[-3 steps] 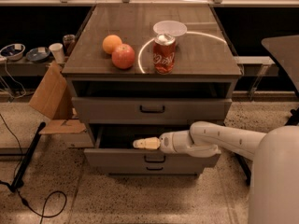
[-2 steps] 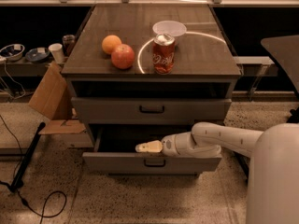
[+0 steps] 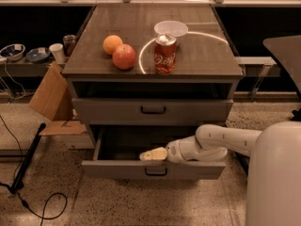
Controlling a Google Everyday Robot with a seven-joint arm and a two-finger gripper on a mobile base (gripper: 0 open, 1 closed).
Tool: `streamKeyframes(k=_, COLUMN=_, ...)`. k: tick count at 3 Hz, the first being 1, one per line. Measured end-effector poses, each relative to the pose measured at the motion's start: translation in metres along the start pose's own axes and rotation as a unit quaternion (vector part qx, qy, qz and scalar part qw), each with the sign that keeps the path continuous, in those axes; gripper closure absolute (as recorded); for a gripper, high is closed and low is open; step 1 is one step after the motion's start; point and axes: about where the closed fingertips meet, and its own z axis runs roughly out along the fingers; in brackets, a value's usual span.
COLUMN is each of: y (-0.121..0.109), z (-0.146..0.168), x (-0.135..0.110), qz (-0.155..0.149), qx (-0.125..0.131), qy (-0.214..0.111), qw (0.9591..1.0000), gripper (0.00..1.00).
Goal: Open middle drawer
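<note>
The middle drawer (image 3: 117, 169) is pulled well out of the grey cabinet. Its flat grey front faces me, with a small black centre handle (image 3: 155, 172), and the dark interior shows behind it. My gripper (image 3: 151, 154) reaches in from the right on a white arm (image 3: 225, 142). Its cream tip sits just behind the top edge of the drawer front, above the handle. The top drawer (image 3: 113, 111), with a wider black handle, is closed above. The lowest drawer is hidden under the open one.
On the cabinet top (image 3: 207, 55) stand an orange (image 3: 112, 44), an apple (image 3: 124, 56), a red soda can (image 3: 165, 54) and a white bowl (image 3: 171, 28). A cardboard piece (image 3: 49, 95) leans at the left. Black cables (image 3: 28, 164) lie on the floor. My white body (image 3: 275, 178) fills the right.
The middle drawer has slid further out toward me. My gripper has moved with its front edge, down and toward the camera.
</note>
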Motion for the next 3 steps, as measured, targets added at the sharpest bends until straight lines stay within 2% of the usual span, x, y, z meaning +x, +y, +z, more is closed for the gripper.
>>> streamKeyframes(k=1, y=-0.003, z=-0.002, x=0.016, qz=-0.002, qx=-0.006, qy=0.040, qw=0.9992, gripper=0.00)
streamKeyframes(k=2, y=-0.006, z=-0.004, x=0.030, qz=-0.004, qx=-0.016, qy=0.083, qw=0.9964, gripper=0.00)
streamKeyframes(k=3, y=-0.009, z=-0.005, x=0.043, qz=-0.006, qx=-0.028, qy=0.126, qw=0.9916, gripper=0.00)
